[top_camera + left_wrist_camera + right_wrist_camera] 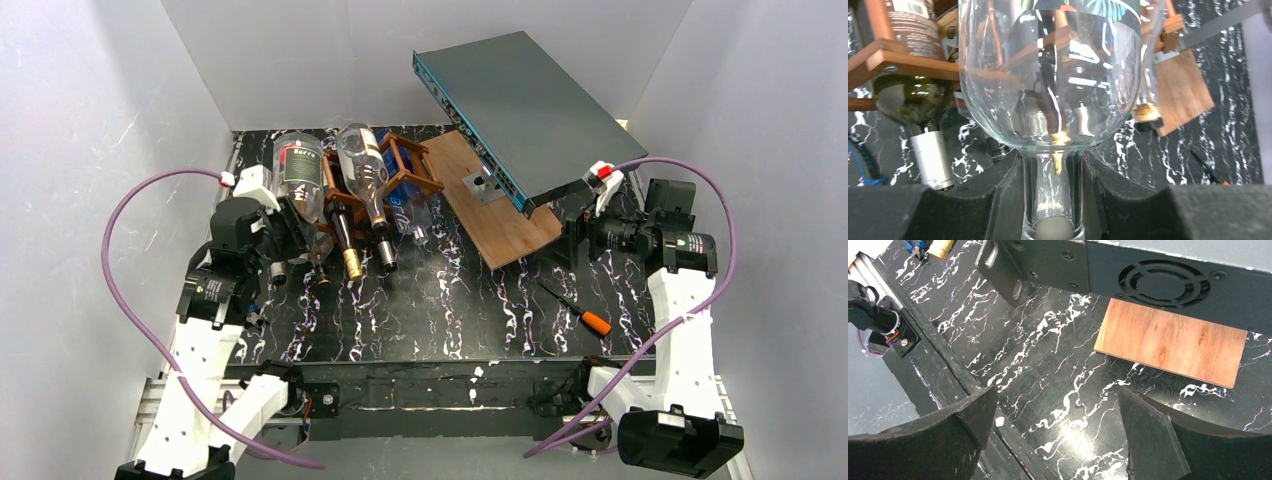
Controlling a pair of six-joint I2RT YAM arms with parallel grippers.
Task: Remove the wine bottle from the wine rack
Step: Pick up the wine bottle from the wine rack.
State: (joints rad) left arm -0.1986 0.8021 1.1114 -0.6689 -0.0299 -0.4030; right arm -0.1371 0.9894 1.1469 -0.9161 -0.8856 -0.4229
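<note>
- Lying at the left end of the wine rack (412,160), the clear wine bottle (1048,90) points its neck toward the arms; the left gripper (1053,170) is clamped around that neck.
- Just beside it, under a bar of the rack, sits a green bottle (913,100) with a silver cap.
- Right of the rack lies a wooden board (500,205), with a grey box (530,100) tilted over it; beyond them the right gripper (1058,405) hangs with fingers spread wide, holding nothing.

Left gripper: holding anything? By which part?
The left gripper is shut on the clear bottle, around its neck. The right gripper is open, empty.
</note>
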